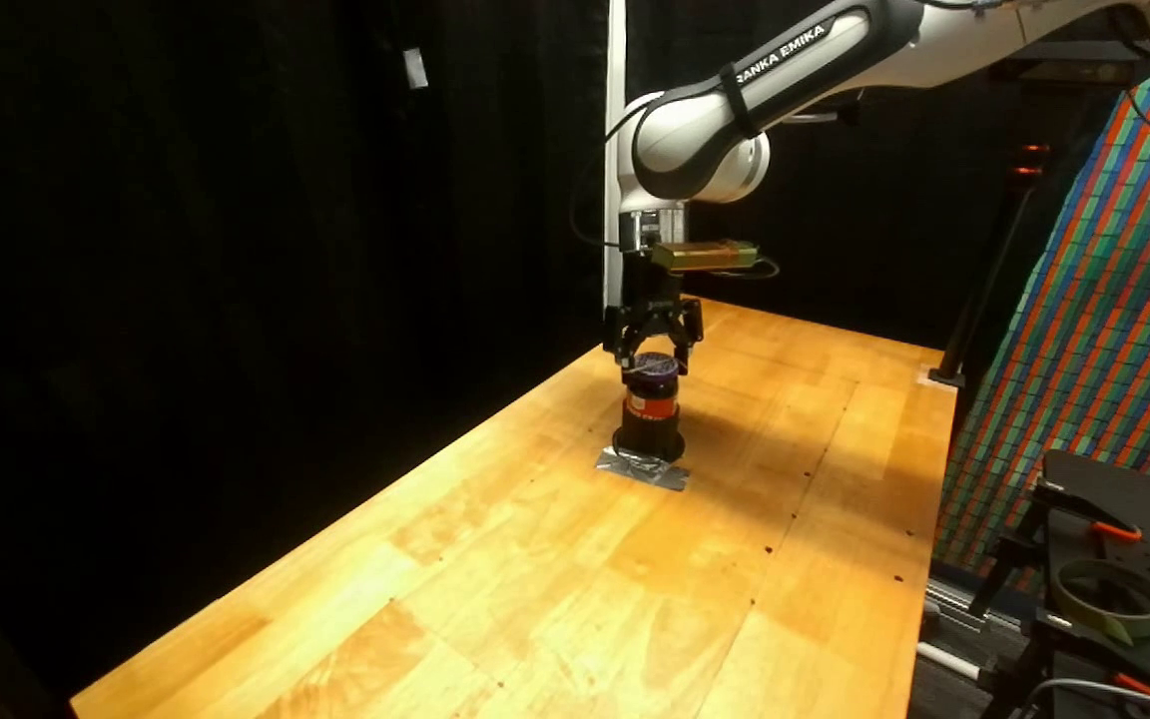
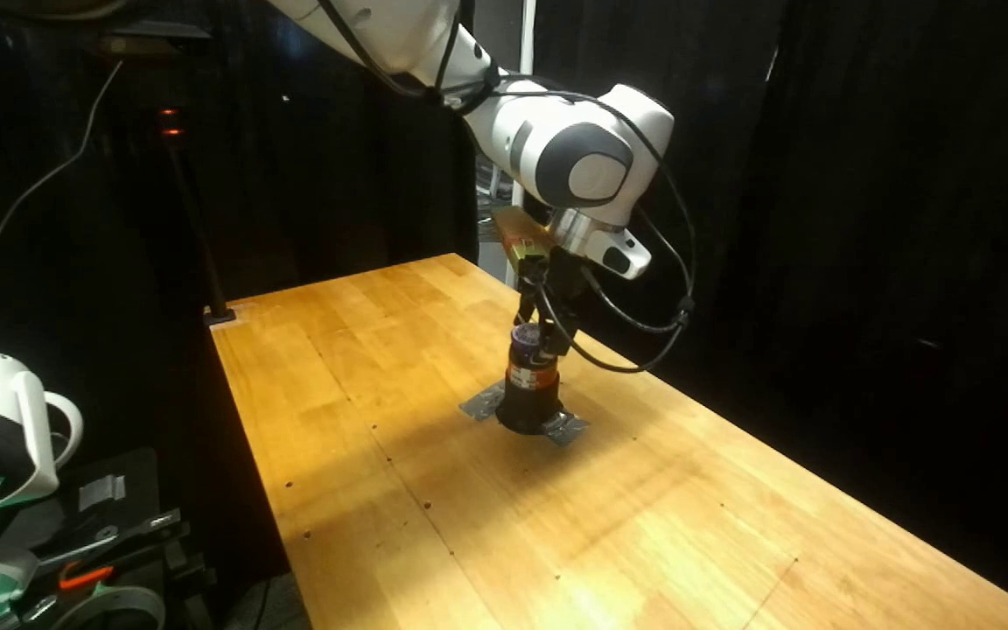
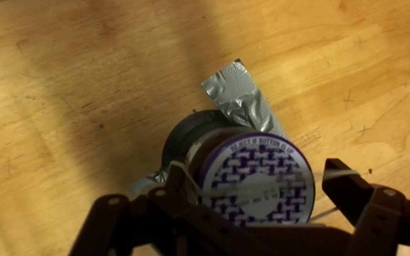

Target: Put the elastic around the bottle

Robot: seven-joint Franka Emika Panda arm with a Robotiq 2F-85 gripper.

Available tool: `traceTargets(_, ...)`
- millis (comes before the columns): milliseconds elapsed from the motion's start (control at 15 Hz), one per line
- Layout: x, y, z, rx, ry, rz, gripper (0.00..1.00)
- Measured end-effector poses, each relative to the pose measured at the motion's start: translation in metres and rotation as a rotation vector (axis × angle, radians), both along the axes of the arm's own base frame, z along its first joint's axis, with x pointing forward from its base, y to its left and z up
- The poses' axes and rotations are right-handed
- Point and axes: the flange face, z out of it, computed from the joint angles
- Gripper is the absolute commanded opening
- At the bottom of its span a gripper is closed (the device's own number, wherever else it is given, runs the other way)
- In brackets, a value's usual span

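Fingers (image 3: 349,192) sit spread apart, elastic (image 3: 340,173) strung between them over the lid (image 3: 262,170) of the bottle (image 1: 653,401), upright in its black holder (image 1: 648,436); we'd work that strand past the rim before lowering evenly, then sidestep toward the broader surface (image 1: 575,589), off its nearer long edge.

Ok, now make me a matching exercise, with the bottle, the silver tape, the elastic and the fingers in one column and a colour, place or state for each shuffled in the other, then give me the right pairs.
Things:
1. bottle
2. silver tape
3. elastic
4. fingers

Descriptions:
A. spread apart
B. dark, with orange-red at its middle
C. pale, stretched between the fingers
D. stuck to the tabletop

Right pairs: 1-B, 2-D, 3-C, 4-A.
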Motion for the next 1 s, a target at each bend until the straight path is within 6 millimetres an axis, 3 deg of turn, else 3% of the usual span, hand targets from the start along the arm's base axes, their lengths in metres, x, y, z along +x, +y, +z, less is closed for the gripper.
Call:
traceTargets(333, -0.031, 0.013, -0.005, -0.027, 0.009, 0.037, 1.00)
traceTargets(400, -0.037, 0.017, -0.007, -0.041, -0.010, 0.046, 0.75)
traceTargets(467, -0.041, 0.022, -0.009, -0.054, -0.039, 0.049, 0.74)
traceTargets(733, -0.060, 0.037, -0.007, -0.110, -0.219, 0.012, 0.42)
traceTargets(1000, -0.093, 0.045, -0.001, -0.173, -0.339, -0.026, 0.13)
